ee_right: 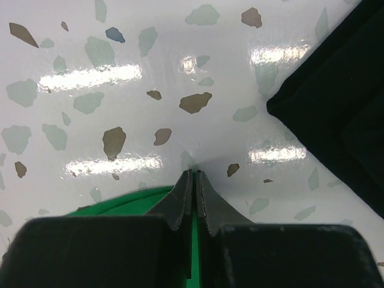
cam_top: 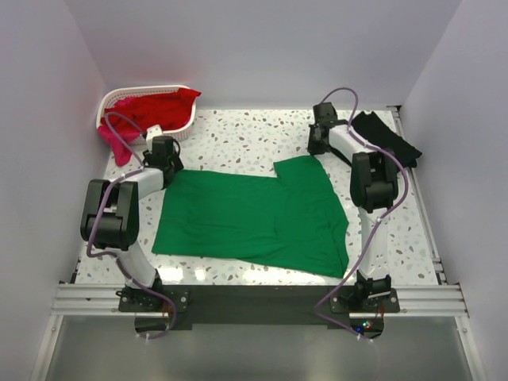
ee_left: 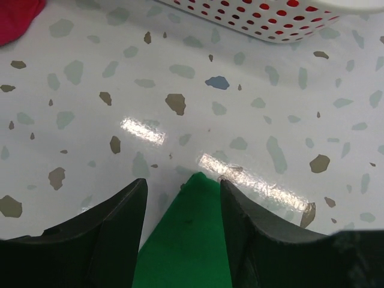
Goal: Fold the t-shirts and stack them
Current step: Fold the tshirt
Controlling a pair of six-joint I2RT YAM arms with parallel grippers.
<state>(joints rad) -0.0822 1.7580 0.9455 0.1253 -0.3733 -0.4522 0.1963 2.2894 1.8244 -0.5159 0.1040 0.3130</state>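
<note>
- Bearing everything in view, the speckled table (cam_top: 238, 135) carries four garments and one basket.
- The green t-shirt (cam_top: 254, 218) lies spread flat across the middle of the table, between the two arms. It is not yet folded, and one sleeve or flap juts toward the far right.
- The white basket (cam_top: 187, 127) stands at the far left corner. It holds the red t-shirt (cam_top: 155, 107), and the pink t-shirt (cam_top: 119, 147) spills over its near rim.
- The black t-shirt (cam_top: 389, 136) lies folded at the far right edge, apart from the green one.
- The left gripper (ee_left: 183, 189) sits at the green shirt's far left corner. Its jaws stand apart, astride the cloth tip and not clamped on it.
- The right gripper (ee_right: 193, 175) is at the far right flap. Its fingers are pressed together, and green cloth shows between them, so it appears to pinch that edge.
- Handling, as a judgement: the cloth is light, limp and thin.
  - It will sag and drag on the smooth table, so it should be taken at the corners or hems.
  - Both far corners should be held before lifting.
  - A shallow pinch may slip off.
</note>
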